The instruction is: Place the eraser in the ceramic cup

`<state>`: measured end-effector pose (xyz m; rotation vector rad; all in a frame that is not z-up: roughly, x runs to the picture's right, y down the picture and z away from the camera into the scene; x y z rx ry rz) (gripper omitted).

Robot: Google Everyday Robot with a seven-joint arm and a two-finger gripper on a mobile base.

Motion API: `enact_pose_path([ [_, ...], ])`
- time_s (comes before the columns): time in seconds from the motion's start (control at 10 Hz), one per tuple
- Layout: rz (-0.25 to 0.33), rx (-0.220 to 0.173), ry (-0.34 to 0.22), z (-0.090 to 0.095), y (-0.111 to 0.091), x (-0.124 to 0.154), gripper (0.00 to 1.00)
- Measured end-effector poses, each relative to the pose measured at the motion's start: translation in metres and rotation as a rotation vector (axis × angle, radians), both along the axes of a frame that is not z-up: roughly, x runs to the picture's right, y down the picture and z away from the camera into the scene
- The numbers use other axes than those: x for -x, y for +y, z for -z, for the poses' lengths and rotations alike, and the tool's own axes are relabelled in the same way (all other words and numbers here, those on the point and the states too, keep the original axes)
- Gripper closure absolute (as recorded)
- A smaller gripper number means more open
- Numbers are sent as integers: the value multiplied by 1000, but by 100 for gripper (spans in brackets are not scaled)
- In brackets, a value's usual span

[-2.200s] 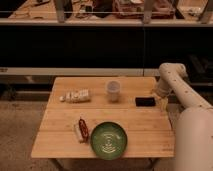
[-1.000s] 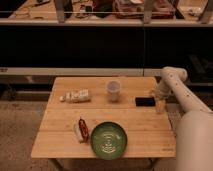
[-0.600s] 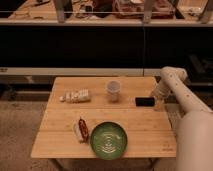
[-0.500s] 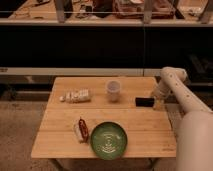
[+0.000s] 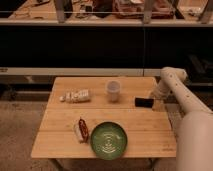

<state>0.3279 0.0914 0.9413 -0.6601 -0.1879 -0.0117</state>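
The eraser [image 5: 143, 102], a flat black slab, lies on the wooden table [image 5: 65, 142] near its right edge, to the right of the ceramic cup. The cup [image 5: 114, 90] is small, pale and upright at the middle back of the table. My gripper [image 5: 155, 98] comes down from the white arm on the right and sits low at the eraser's right end, touching or overlapping it. The eraser rests flat on the table top.
A round green plate [image 5: 108, 140] sits at the front middle. A red-and-white object [image 5: 81, 129] lies just left of it. A white bottle-like object [image 5: 76, 95] lies at the back left. Dark shelving stands behind the table.
The gripper has come down and in toward the eraser's right end. The eraser, cup and other objects have stayed in place.
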Motion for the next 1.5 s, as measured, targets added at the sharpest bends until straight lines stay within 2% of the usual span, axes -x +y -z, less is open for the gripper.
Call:
enact_pose_path([
  [0.2, -10, 6, -5, 1, 0, 1, 46],
  [0.5, -17, 11, -7, 1, 1, -1, 67],
  [0.6, -20, 13, -6, 1, 1, -2, 70],
  [1.0, -50, 21, -6, 2, -1, -5, 70],
  [1.2, -80, 4, -28, 10, -15, -4, 70],
  [1.4, -83, -22, -61, 19, -35, 3, 70],
  [1.5, -81, -45, -90, 28, -52, 11, 70],
])
